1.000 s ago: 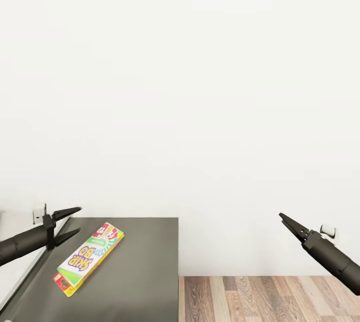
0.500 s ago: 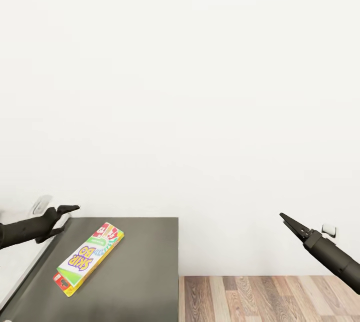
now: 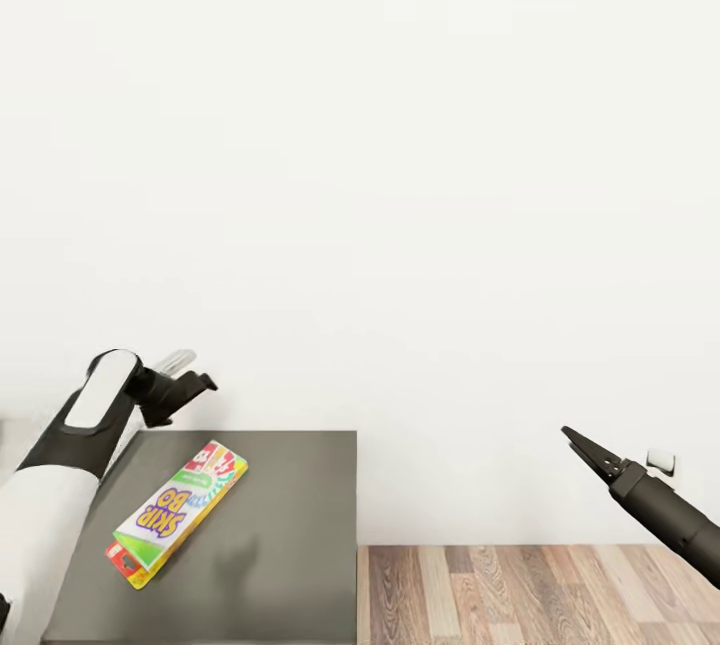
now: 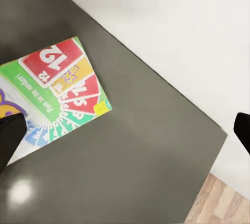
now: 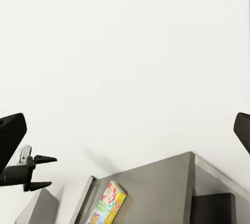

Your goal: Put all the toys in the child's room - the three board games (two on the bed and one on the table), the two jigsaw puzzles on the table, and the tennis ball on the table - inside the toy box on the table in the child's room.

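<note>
The SKIP-BO box (image 3: 176,513) lies flat at lower left on the dark grey wing (image 3: 290,525). My left gripper (image 3: 190,380) hovers above it, fingers spread. My right gripper (image 3: 585,450) is open.

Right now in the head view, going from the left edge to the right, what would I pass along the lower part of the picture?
Left arm → left hand → SKIP-BO game box → bare end of the dark grey table wing → wood floor → right hand → white right wrist camera.
</note>
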Robot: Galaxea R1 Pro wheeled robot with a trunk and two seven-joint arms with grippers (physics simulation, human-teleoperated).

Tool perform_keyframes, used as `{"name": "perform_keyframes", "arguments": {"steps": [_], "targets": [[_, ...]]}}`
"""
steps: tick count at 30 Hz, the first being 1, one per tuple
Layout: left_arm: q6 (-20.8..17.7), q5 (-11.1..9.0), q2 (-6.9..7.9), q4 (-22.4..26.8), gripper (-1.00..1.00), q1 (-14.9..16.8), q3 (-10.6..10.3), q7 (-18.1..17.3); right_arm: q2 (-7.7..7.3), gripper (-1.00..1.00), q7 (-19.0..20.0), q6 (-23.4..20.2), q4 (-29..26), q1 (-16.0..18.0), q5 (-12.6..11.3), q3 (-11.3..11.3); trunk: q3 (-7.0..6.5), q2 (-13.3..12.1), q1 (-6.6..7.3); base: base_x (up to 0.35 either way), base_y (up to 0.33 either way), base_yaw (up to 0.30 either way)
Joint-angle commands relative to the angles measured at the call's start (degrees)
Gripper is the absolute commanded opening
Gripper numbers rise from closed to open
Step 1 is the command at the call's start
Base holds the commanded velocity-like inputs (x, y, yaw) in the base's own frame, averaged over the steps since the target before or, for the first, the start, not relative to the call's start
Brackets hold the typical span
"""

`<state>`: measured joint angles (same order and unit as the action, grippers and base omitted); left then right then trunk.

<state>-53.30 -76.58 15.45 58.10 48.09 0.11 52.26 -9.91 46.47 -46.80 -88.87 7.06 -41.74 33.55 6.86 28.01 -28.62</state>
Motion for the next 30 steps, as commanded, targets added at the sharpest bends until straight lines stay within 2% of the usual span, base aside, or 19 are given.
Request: {"name": "perform_keyframes", "arguments": {"steps": [1, 3, 5, 8, 10, 15, 22, 28, 30], "targets": [[0.44, 2.21, -0.77, -2.79, 1.0, 1.71, -0.13, 0.71, -0.01, 1.0, 0.13, -0.31, 0.0, 0.06, -0.1, 0.11, 0.2, 0.13, -0.02, 0.0, 0.0, 0.0], [3.0, 7.06, -1.5, -7.58, 1.0, 3.93, -0.29, 0.83, -0.04, 1.0, 0.17, -0.31, 0.01, 0.06, -0.15, 0.16, 0.37, 0.13, -0.02, 0.0, 0.0, 0.0], [6.0, 11.05, -1.78, -12.26, 1.0, 5.26, -0.39, 0.83, -0.18, 1.0, 0.19, -0.31, 0.01, 0.06, -0.17, 0.19, 0.53, 0.13, -0.02, 0.0, 0.0, 0.0], [9.3, 15.7, -1.85, -18.6, 1.0, 6.83, -0.45, 0.83, -0.26, 1.0, 0.2, -0.31, 0.02, 0.06, -0.18, 0.2, 0.77, 0.13, -0.02, 0.0, 0.0, 0.0], [11.42, 17.93, -1.79, -21.78, 1.0, 7.74, -0.46, 0.79, -0.28, 1.0, 0.16, -0.3, 0.02, 0.06, -0.18, 0.2, 0.93, 0.13, -0.02, 0.0, 0.0, 0.0], [14.54, 19.64, -1.51, -24.35, 1.0, 8.38, -0.48, 0.42, -0.29, 1.0, 0.13, -0.27, -0.05, 0.06, -0.18, 0.2, 1.33, 0.13, -0.02, 0.0, 0.0, 0.0], [17.24, 20.02, -1.47, -24.84, 1.0, 9.07, -0.47, -1.33, -0.29, 1.0, 0.12, -0.27, -0.07, 0.06, -0.18, 0.2, 1.9, 0.13, -0.02, 0.0, 0.0, 0.0], [21.39, 20.23, -1.52, -25.05, 1.0, 9.34, -0.51, -1.58, -0.29, 1.0, 0.12, -0.23, -0.07, 0.06, -0.18, 0.2, 2.38, 0.13, -0.02, 0.0, 0.0, 0.0], [22.89, 21.12, -1.53, -25.94, 1.0, 9.33, -0.52, -1.56, -0.29, 1.0, 0.12, -0.22, -0.07, 0.06, -0.18, 0.2, 2.54, 0.13, -0.02, 0.0, 0.0, 0.0]]}}
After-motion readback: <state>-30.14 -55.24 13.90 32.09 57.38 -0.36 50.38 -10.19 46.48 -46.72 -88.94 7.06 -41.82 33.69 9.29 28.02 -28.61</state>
